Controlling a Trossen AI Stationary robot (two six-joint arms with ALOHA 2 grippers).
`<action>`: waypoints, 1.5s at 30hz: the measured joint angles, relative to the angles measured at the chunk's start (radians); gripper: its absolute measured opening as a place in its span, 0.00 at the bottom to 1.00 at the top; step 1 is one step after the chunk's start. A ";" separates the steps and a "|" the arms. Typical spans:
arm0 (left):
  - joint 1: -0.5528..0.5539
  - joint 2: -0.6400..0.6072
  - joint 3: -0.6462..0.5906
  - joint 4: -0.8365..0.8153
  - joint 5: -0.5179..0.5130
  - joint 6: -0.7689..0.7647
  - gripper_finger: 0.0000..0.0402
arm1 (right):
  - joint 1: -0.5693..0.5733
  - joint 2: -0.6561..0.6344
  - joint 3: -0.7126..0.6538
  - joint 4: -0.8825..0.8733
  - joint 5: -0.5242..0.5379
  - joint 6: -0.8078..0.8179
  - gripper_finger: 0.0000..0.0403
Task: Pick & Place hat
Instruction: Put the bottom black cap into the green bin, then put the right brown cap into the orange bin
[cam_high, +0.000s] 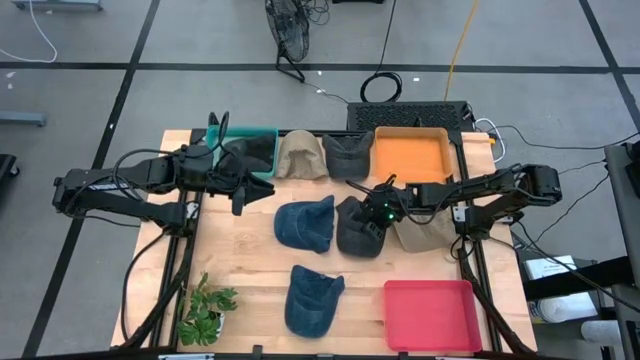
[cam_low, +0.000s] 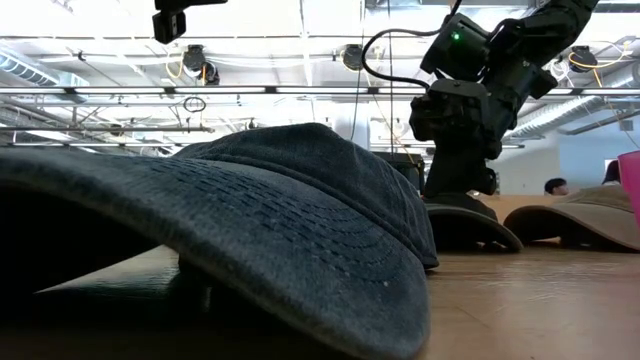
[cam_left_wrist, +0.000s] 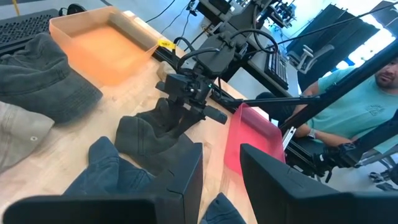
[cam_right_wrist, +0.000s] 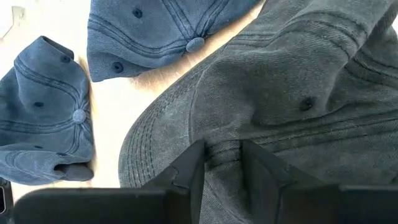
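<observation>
Right gripper (cam_right_wrist: 222, 163) is part open over the dark hat (cam_high: 362, 228) at table centre, between the blue hat (cam_high: 305, 222) and the tan one (cam_high: 425, 234). Cloth is soft and light, probably sagging when lifted; crown fold holds best.

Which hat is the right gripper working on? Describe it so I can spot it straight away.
Start at the orange tray on the table's far edge. In front of it lies a row of three caps; the dark grey cap is the middle one, under the right gripper. A blue cap and a tan cap flank it.
</observation>
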 joint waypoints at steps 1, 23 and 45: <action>0.000 0.000 0.000 0.000 0.000 -0.001 0.29 | 0.000 0.000 0.000 0.000 0.000 0.000 0.20; 0.000 0.000 0.000 -0.023 0.001 -0.007 0.29 | -0.014 -0.477 0.000 -0.849 0.210 0.418 0.40; 0.000 0.000 0.000 -0.025 -0.010 -0.009 0.29 | -0.011 -0.461 -0.092 -0.923 0.111 0.528 0.37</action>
